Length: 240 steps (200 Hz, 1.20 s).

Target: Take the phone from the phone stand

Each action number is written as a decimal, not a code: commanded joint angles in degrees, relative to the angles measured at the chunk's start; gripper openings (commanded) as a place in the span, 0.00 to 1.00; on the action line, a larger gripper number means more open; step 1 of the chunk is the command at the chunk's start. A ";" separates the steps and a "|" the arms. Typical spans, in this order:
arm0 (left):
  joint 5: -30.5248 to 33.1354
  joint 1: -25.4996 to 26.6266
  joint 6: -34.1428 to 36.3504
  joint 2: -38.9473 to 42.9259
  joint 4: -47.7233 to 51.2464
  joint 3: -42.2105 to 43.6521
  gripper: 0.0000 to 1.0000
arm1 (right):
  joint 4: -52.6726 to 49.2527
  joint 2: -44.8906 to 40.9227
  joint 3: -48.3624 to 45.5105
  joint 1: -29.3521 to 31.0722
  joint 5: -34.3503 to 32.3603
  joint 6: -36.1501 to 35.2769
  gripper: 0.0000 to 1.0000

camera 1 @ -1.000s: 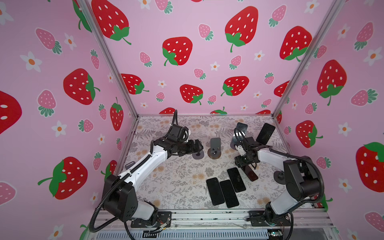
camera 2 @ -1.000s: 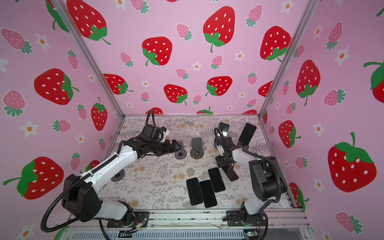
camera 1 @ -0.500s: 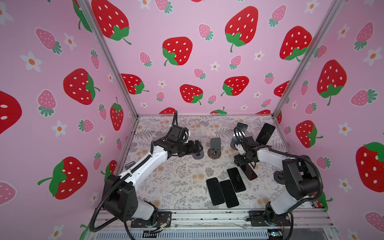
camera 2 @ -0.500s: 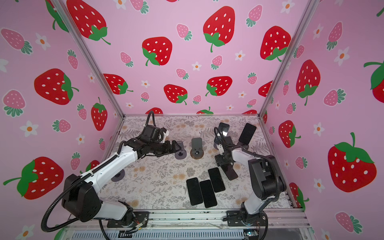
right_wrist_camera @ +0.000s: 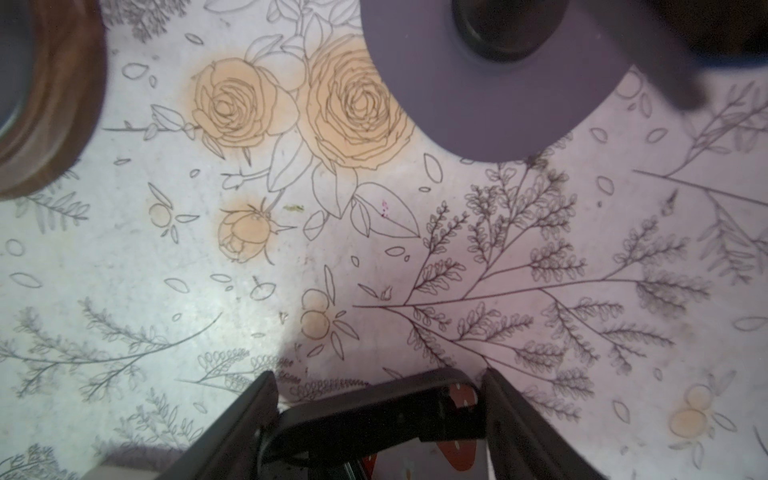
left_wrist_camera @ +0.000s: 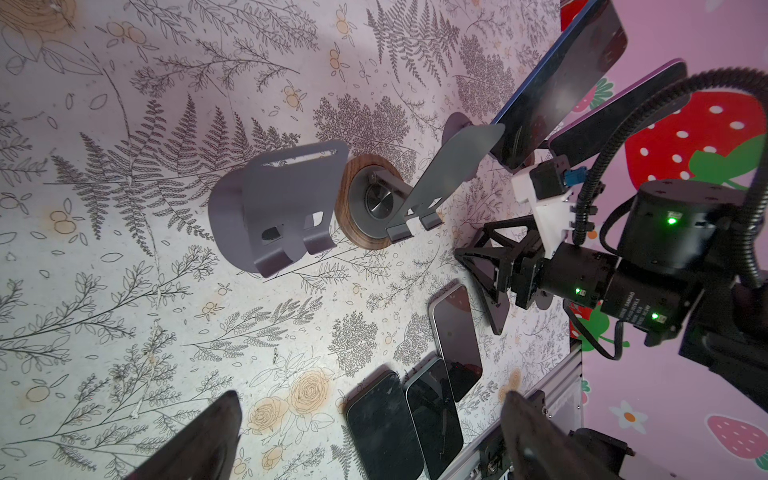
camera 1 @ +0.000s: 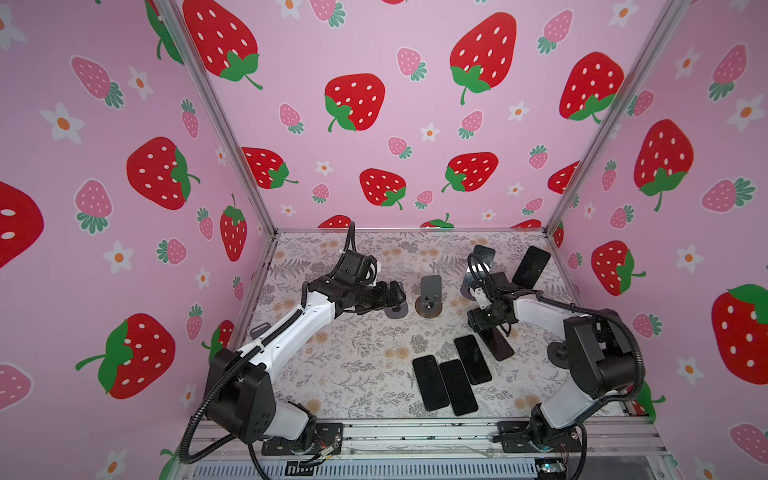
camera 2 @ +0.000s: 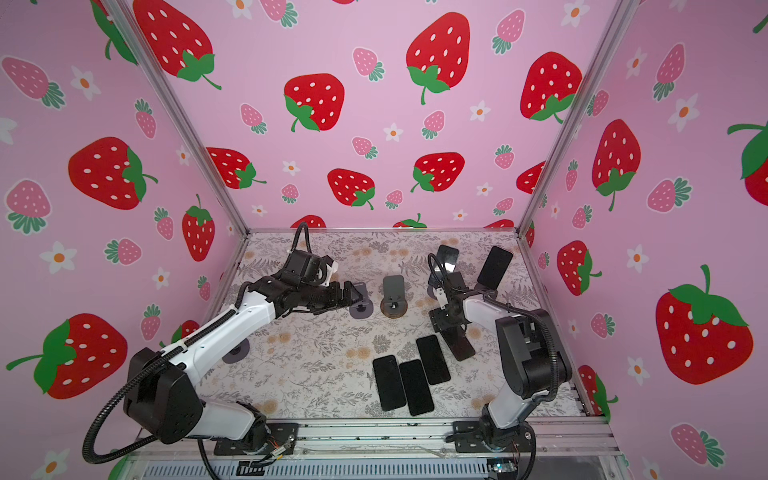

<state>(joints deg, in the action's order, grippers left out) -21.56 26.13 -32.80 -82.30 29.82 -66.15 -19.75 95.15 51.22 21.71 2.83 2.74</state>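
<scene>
In both top views the right gripper [camera 1: 489,328] sits right of centre. Its jaws are around the upper end of a dark phone [camera 1: 500,347], which is off any stand and tilts down to the table [camera 1: 353,365], just right of three flat phones [camera 1: 457,386]. The left gripper [camera 1: 397,296], wide open and empty, hovers beside an empty stand [camera 1: 430,286]. A careless swing there could knock it over.

In the left wrist view, centre right, the phone [left_wrist_camera: 496,309] leans steeply with its low end near the nearest flat phone [left_wrist_camera: 455,332]. Let go at this tilt, it may slap down or slide onto that neighbour.

In the right wrist view, bottom centre, the phone's edge fills the gap between the fingers [right_wrist_camera: 237,424]. Whether they pinch or have slackened I cannot tell. If they part unevenly, a withdrawing finger could drag the phone.
</scene>
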 commanded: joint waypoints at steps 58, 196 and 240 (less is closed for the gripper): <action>-0.76 -0.21 -0.73 1.05 1.32 -2.06 0.99 | -5.75 2.85 1.26 0.35 1.11 -0.11 0.79; -0.34 -0.20 -1.53 0.65 -0.30 -2.74 0.99 | -4.55 -5.33 2.65 0.24 -1.93 2.69 1.00; 1.33 0.06 -2.29 -0.08 -1.68 -3.17 0.98 | 1.90 -20.57 0.90 0.26 -13.19 5.60 1.00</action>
<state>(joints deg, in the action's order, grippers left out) -21.61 26.13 -34.59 -82.32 28.99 -66.70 -22.70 82.43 52.82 21.71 -1.48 5.93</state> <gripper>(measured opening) 0.985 0.995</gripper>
